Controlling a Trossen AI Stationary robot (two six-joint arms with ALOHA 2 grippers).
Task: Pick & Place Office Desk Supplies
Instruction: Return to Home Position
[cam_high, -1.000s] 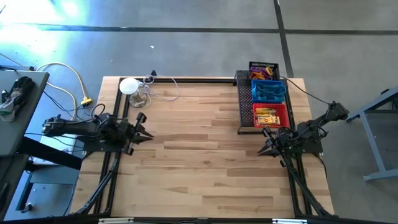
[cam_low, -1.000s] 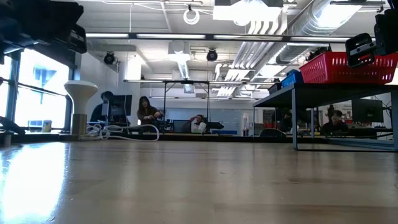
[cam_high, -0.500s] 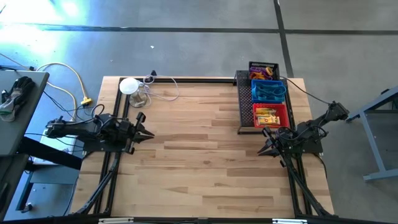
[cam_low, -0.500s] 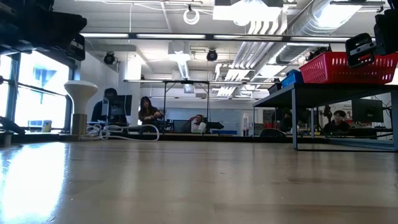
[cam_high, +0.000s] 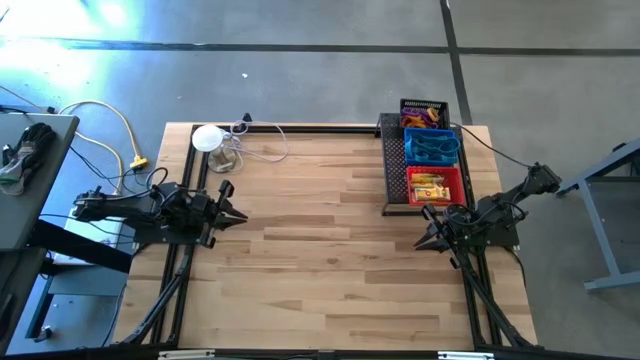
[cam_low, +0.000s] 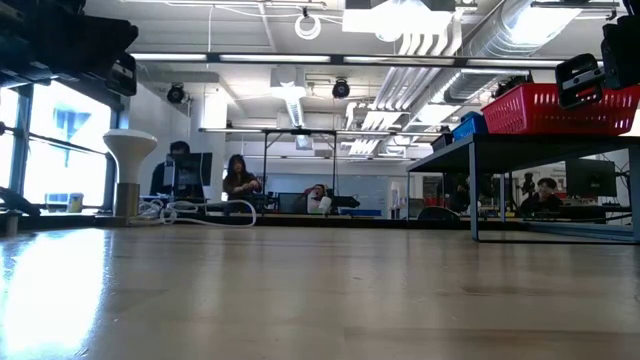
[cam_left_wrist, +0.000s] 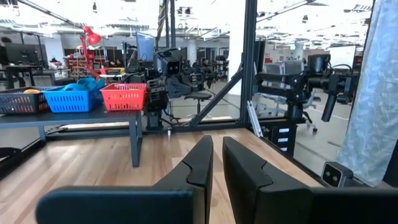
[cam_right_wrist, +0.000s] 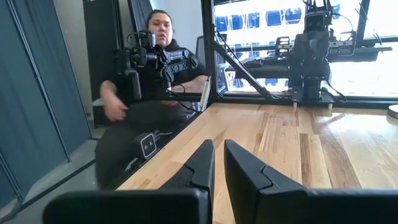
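From above, yellow crayon boxes (cam_high: 430, 186) are lying in the red plastic mesh basket (cam_high: 459, 188). The right gripper (cam_high: 425, 243) is hovering just beside it, the left gripper (cam_high: 236, 214) well apart. In the low view, the basket is sitting on a dark shelf (cam_low: 520, 142). Wrist views: both pairs of fingers are nearly touching, holding nothing. Sorting is looking finished.

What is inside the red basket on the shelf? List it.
The red basket holds yellow and orange packs, seen from above. Whatever lies under them is covered, and the low view shows only its mesh wall.
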